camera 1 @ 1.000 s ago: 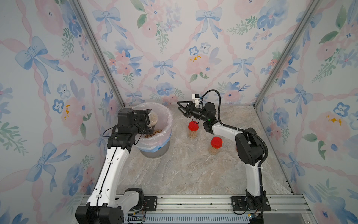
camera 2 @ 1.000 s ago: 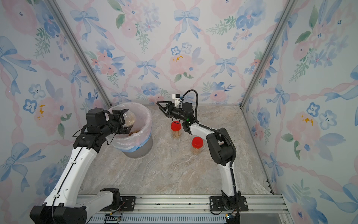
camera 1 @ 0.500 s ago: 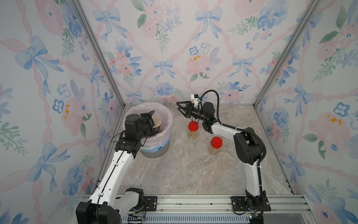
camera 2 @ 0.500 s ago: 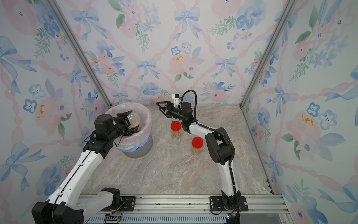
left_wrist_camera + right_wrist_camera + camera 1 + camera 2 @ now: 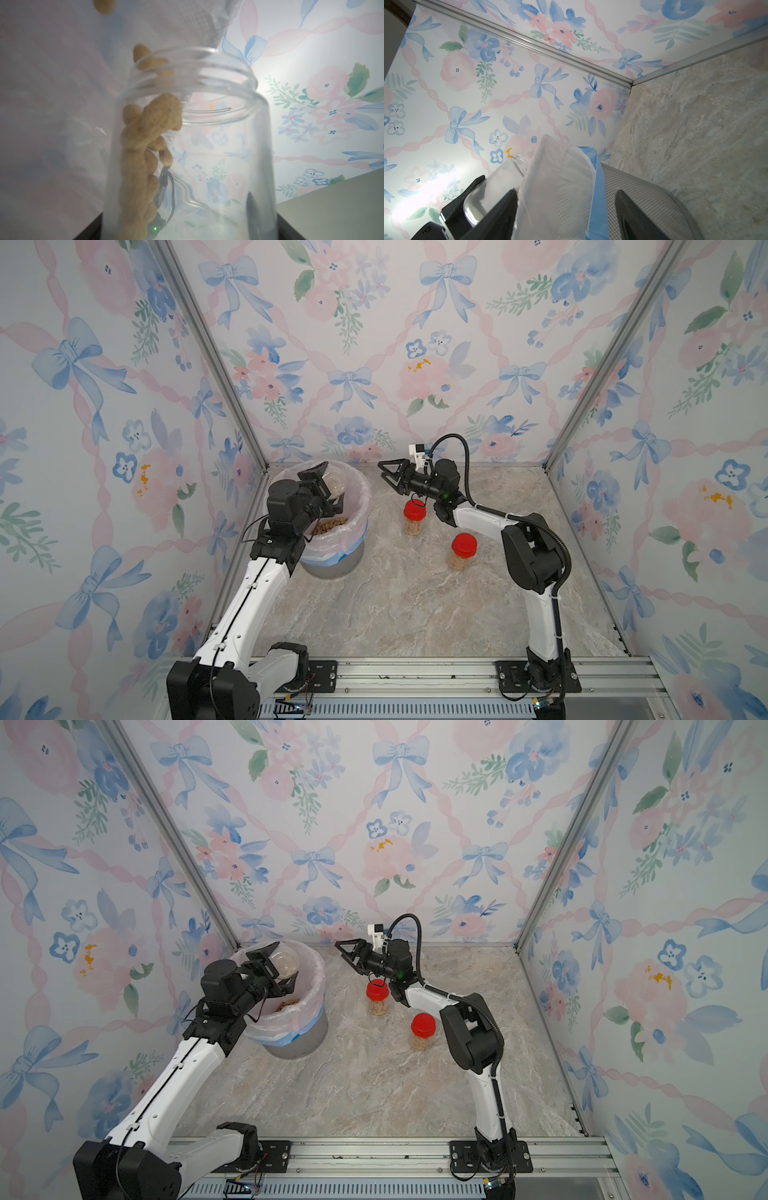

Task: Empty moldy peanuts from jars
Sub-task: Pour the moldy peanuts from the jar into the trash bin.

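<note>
A robot's left gripper (image 5: 326,489) is clamped around a wide, lidless clear jar (image 5: 333,485) and holds it tipped over a grey bin (image 5: 332,568) with a pinkish liner, at the back left of the marble table (image 5: 407,614). Over the last second the left arm has swung in closer to the bin while keeping the jar over the opening. In the left wrist view, the moldy peanuts (image 5: 145,145) are sliding along the jar's wall toward its mouth, and a few are tumbling out. A heap of peanuts (image 5: 328,526) already lies inside the bin. This jar still holds a fair number of peanuts.

The right gripper (image 5: 388,477) hovers beside the bin, its jaws a little narrower than before but apart and holding nothing. Two slim red-lidded jars (image 5: 414,516) (image 5: 462,551) stand upright on the table, sealed and full of peanuts, so they remain to be done.
</note>
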Available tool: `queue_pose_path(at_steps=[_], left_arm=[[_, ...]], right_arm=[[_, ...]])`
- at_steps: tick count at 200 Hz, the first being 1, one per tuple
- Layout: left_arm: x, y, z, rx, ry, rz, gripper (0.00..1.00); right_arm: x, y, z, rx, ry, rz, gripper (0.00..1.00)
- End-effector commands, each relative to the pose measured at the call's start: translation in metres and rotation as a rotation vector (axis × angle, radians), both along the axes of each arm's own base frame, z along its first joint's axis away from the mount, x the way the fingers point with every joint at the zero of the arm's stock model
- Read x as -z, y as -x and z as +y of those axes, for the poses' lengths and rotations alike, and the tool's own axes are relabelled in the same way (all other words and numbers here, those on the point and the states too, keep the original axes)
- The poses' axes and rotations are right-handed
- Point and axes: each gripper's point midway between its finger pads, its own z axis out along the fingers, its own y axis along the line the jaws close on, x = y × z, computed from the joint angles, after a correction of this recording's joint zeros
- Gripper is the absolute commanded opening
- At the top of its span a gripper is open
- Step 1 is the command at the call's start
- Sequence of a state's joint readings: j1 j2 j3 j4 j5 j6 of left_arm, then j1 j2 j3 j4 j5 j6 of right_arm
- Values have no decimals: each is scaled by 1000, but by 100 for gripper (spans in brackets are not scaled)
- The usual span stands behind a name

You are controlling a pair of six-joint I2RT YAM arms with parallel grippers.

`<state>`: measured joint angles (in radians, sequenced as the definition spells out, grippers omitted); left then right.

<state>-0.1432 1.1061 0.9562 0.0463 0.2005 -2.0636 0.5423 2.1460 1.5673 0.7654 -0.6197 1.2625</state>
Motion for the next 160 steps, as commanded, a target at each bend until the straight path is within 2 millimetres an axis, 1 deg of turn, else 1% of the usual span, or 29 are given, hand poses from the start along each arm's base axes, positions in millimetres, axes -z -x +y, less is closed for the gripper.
queue_pose_path(at_steps=[1,11,17,22,29,37,45,48,52,61,67,71,78,82,88,97,103,107,111,114,120,123,130,136,140,144,149,154,160], left_arm=[[-31,5,12,-19,17,-110,0],[-47,10,3,-8,-38,-151,0],[-35,10,9,-28,-65,-102,0],[-24,12,11,-25,-24,-63,0],[-33,13,10,-26,0,-104,0],[-44,13,11,-36,-63,-126,0],[-28,10,20,-42,-72,-63,0],[-24,10,18,-22,-48,-51,0],[-29,11,11,-4,-31,-73,0],[-55,19,-12,23,-77,-147,0],[-62,22,-13,-5,-116,-164,0],[-56,21,-6,-16,-129,-146,0],[-32,14,22,-44,-86,-81,0],[-23,13,23,-23,-56,-65,0],[-33,15,16,-4,-51,-106,0],[-59,29,-13,5,-87,-171,0],[-69,31,-17,-28,-128,-201,0],[-65,26,-4,-56,-156,-183,0],[-47,19,17,-82,-157,-119,0],[-34,17,20,-43,-124,-82,0],[-23,14,19,-2,-89,-68,0],[-25,16,15,13,-88,-79,0],[-41,26,-3,15,-114,-126,0],[-51,33,-9,-41,-121,-151,0],[-53,31,-3,-76,-130,-158,0],[-52,25,11,-98,-135,-152,0],[-47,19,21,-60,-117,-132,0],[-45,16,17,-8,-106,-125,0],[-55,20,4,21,-123,-151,0]], right_arm=[[-33,14,-5,-1,-9,-79,76],[-33,14,-5,-10,-2,-83,76],[-31,12,-5,-5,-1,-77,76],[-32,12,-5,-3,-6,-74,76],[-35,11,-5,-7,-21,-80,76],[-39,11,-3,-17,-33,-81,76],[-40,11,-2,-18,-38,-80,76],[-41,11,-2,-20,-39,-83,76],[-42,12,-1,-22,-40,-88,76],[-42,13,0,-28,-34,-88,76],[-40,14,-2,-20,-26,-87,76],[-40,14,-3,-14,-23,-89,76],[-38,14,-5,-6,-16,-91,76],[-38,14,-5,-5,-15,-91,76],[-39,15,-4,-10,-17,-93,75],[-40,17,-4,-27,-17,-94,75],[-41,17,-6,-21,-16,-97,75],[-40,16,-8,-10,-13,-95,75],[-38,15,-9,1,-11,-94,75],[-38,15,-8,4,-13,-96,75],[-41,15,-7,-1,-21,-100,75],[-41,15,-6,-10,-24,-97,74],[-43,17,-5,-27,-32,-93,74],[-42,18,-6,-29,-37,-93,74],[-42,18,-7,-23,-38,-93,74],[-41,18,-8,-17,-35,-92,74],[-38,17,-9,-5,-26,-89,74],[-39,17,-8,-9,-24,-91,74],[-41,18,-7,-24,-25,-96,74]])
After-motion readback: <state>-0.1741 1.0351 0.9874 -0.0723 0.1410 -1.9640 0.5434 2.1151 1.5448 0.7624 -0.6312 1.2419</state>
